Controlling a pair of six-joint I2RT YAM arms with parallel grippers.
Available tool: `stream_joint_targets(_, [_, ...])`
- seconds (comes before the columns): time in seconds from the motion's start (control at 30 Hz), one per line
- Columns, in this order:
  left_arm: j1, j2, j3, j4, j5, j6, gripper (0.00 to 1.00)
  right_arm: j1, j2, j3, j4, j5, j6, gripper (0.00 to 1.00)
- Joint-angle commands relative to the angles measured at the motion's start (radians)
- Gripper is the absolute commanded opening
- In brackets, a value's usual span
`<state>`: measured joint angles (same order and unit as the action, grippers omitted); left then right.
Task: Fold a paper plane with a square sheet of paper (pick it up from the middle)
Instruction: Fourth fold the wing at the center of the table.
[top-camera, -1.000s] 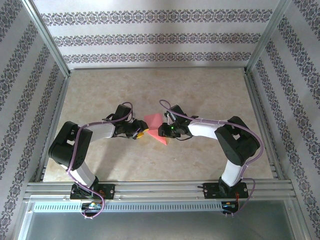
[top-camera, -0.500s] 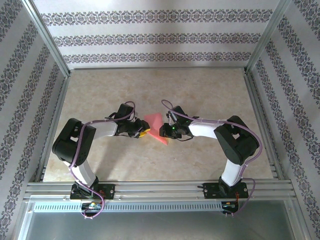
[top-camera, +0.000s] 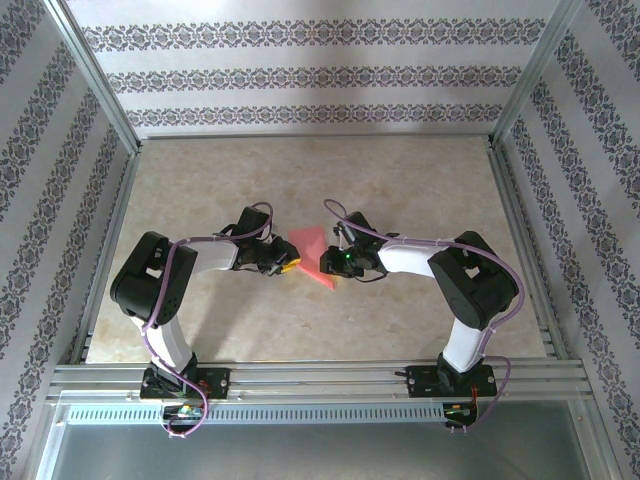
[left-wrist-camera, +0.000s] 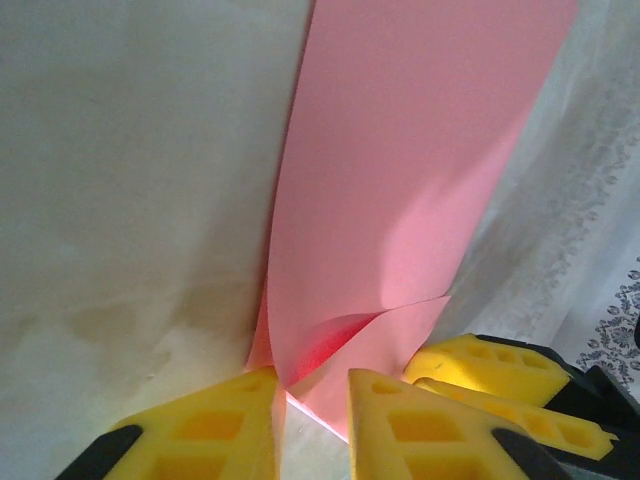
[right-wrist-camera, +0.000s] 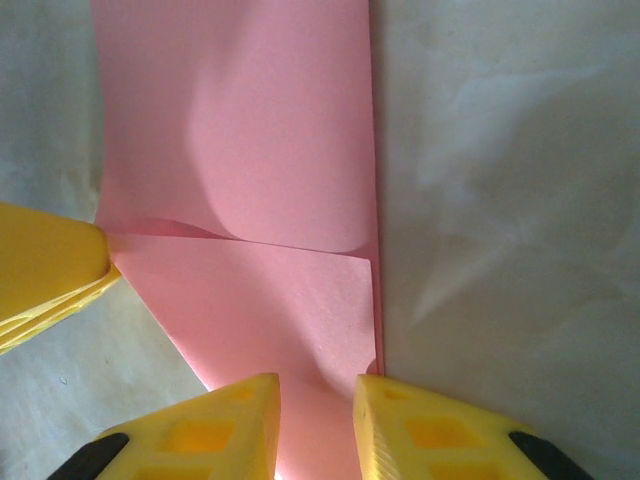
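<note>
Basically, left gripper (left-wrist-camera: 312, 385) and right gripper (right-wrist-camera: 318, 385) jaws sat narrow astride square sheet of paper (right-wrist-camera: 250, 150); fold needed square pinching.

Beige marbled table (top-camera: 400, 190), faintly mottled. Back wall (top-camera: 300, 75) and side walls papered white with dark floral bands. Aluminium posts (top-camera: 92, 70) slant up at the corners. Metal rail (top-camera: 320, 380) along the near edge, slotted strip (top-camera: 320, 412) just below.
</note>
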<state>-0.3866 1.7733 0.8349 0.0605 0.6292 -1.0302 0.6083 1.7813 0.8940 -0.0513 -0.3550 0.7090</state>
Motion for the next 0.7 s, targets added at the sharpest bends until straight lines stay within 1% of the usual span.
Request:
stream_joint_targets(0.0, [-0.009, 0.012, 0.021, 0.033, 0.014, 0.001, 0.22, -0.008, 0.032, -0.024, -0.033, 0.008, 0.002, 0.29])
stream_joint_targets(0.4, [-0.01, 0.047, 0.044, 0.021, 0.026, 0.019, 0.2, -0.01, 0.027, -0.021, -0.029, 0.002, -0.018, 0.29])
stream_joint_targets(0.53, [-0.011, 0.049, 0.052, 0.018, 0.03, 0.022, 0.17, -0.01, 0.012, -0.017, -0.023, -0.004, -0.041, 0.3])
stream_joint_targets(0.67, [-0.011, 0.037, 0.06, 0.008, 0.025, 0.021, 0.1, -0.011, -0.034, -0.014, -0.021, 0.008, -0.081, 0.33])
